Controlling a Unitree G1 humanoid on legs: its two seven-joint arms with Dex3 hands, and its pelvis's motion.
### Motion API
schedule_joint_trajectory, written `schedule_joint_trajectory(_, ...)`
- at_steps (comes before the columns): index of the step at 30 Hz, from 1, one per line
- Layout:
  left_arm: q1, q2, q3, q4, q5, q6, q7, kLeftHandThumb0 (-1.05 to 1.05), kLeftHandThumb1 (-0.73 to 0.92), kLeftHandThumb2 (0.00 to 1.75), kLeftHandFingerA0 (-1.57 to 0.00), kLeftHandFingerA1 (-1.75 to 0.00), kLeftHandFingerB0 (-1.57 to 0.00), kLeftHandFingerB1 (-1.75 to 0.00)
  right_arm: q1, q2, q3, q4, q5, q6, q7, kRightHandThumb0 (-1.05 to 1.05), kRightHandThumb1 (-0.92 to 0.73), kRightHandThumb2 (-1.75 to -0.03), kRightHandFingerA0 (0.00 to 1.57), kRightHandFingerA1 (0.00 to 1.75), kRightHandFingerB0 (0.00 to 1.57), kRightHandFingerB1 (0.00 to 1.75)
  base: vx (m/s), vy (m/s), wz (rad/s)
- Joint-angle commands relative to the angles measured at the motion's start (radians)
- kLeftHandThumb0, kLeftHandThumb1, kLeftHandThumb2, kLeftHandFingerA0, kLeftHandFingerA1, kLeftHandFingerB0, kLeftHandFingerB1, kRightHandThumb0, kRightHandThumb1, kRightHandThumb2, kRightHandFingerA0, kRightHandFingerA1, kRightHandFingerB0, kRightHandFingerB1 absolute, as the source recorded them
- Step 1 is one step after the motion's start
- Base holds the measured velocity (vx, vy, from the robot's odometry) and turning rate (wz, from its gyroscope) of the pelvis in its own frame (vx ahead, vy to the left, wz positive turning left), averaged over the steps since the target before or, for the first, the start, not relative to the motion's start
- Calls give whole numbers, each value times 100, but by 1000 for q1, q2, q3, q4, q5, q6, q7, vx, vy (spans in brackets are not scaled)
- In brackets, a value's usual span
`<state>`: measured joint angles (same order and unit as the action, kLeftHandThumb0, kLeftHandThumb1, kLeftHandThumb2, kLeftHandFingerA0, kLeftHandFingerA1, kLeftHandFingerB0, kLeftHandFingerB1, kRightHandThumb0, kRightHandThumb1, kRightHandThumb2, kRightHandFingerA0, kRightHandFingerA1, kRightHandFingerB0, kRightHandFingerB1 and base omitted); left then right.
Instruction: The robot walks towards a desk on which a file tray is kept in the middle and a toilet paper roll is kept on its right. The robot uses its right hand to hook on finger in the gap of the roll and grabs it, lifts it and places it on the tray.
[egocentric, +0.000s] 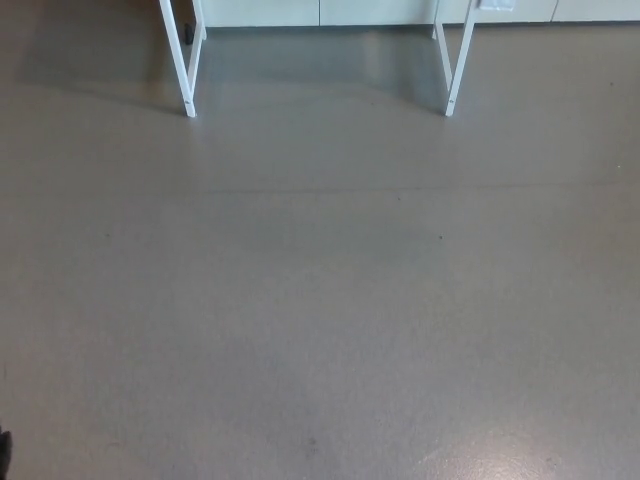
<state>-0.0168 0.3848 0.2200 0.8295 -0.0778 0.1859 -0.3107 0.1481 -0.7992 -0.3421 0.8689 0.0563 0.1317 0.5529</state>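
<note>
Neither the file tray nor the toilet paper roll shows in the head view. Of the desk I see only the white metal legs, one pair at the upper left (186, 70) and one at the upper right (455, 65); its top lies beyond the picture's upper edge. A thin black sliver (4, 452) at the bottom left edge looks like part of my left hand, but too little of it shows to tell its state. My right hand is out of the picture.
Grey floor (320, 300) stretches from the bottom edge up to the desk legs. A white wall base or cabinet front (320, 12) runs along the top behind the desk. A shiny patch of reflected light (500, 455) lies at the lower right.
</note>
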Motion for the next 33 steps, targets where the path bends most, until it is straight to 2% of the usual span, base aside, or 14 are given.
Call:
schedule_joint_trajectory(1, 6, 18, 3, -15, -10, 43, -6, -36, 58, 113, -1, -51, 0, -51, -8, -16, 2, 1, 7, 10, -6, -33, -37, -92, 4, 50, 0, 50, 0, 0, 0)
schedule_joint_trajectory(2, 5, 20, 6, -10, -16, 38, -13, -36, 58, 113, 0, -51, 0, -51, -14, -16, 3, 4, 10, 15, 0, -48, -50, -57, 18, 43, 8, 22, 0, 0, 0)
schedule_joint_trajectory(3, 3, 19, 5, -3, -15, 33, -12, -74, 74, 99, -13, -50, -7, -45, -12, -13, -3, 2, 17, 16, 4, -52, -43, -69, 8, 45, 7, 25, 0, 0, 0)
schedule_joint_trajectory(8, 10, 28, -27, -15, 16, 8, -3, -73, 76, 101, -16, -50, -10, -46, -28, -12, -10, 23, 29, 27, 4, -44, -51, -55, 10, 40, 6, 26, 0, 0, 0)
schedule_joint_trajectory(14, 16, 25, -31, -26, -1, 13, 3, -68, 92, 69, -25, -38, -19, -35, -21, -8, -4, 53, 19, -69, -1, -50, -51, -57, 6, 41, 7, 25, 0, 0, 0)
schedule_joint_trajectory(17, 22, 35, -61, -37, 34, -2, 7, -70, 92, 73, -25, -38, -17, -34, -33, -11, 4, 63, 16, -53, -5, -50, -41, -75, 6, 47, 0, 31, 0, 0, 0)
schedule_joint_trajectory(23, 8, 39, -66, -14, 36, -14, 9, -72, 92, 71, -27, -41, -16, -36, -30, -20, 4, 49, 27, -41, 7, -52, -50, -58, 6, 40, 7, 23, 0, 0, 0)
schedule_joint_trajectory(24, 3, 34, -47, -7, 13, 1, -1, -73, 76, 100, -15, -50, -11, -46, -20, -17, -3, 35, 35, -43, 13, -51, -52, -58, 8, 41, 6, 23, 0, 0, 0)
schedule_joint_trajectory(26, 3, 33, -41, -7, 7, 9, -6, -72, 92, 69, -19, -42, -13, -35, -22, -15, -4, 39, 35, -47, 11, -48, -52, -58, 6, 39, 6, 23, 0, 0, 0)
schedule_joint_trajectory(29, 4, 31, -38, -9, 10, 5, -6, -71, 92, 69, -15, -40, -13, -35, -5, -19, -7, -3, 39, -16, 8, -54, -51, -61, 9, 44, 7, 23, 0, 0, 0)
schedule_joint_trajectory(30, 13, 32, -42, -13, 15, -20, -7, -35, 58, 113, 0, -51, 0, -50, -5, -18, -15, -8, 51, -4, 18, -52, -50, -65, 7, 43, 6, 21, 0, 0, 0)
schedule_joint_trajectory(31, 12, 31, -39, -12, 14, -15, -2, -35, 57, 112, 0, -51, 0, -49, -10, -9, -37, -5, 75, 16, 20, -47, -48, -65, 7, 43, 5, 21, 0, 0, 0)
schedule_joint_trajectory(32, 15, 35, -43, -6, 20, -28, -5, -69, 89, 67, -15, -35, -17, -31, -3, -5, -57, -34, 96, 63, 24, -45, -48, -64, 7, 43, 6, 20, 0, 0, 0)
schedule_joint_trajectory(33, 20, 39, -47, -8, 25, -36, -6, -69, 88, 67, -16, -35, -18, -31, 2, -2, -68, -51, 103, 89, 26, -44, -44, -71, 6, 48, 0, 23, 0, 0, 0)
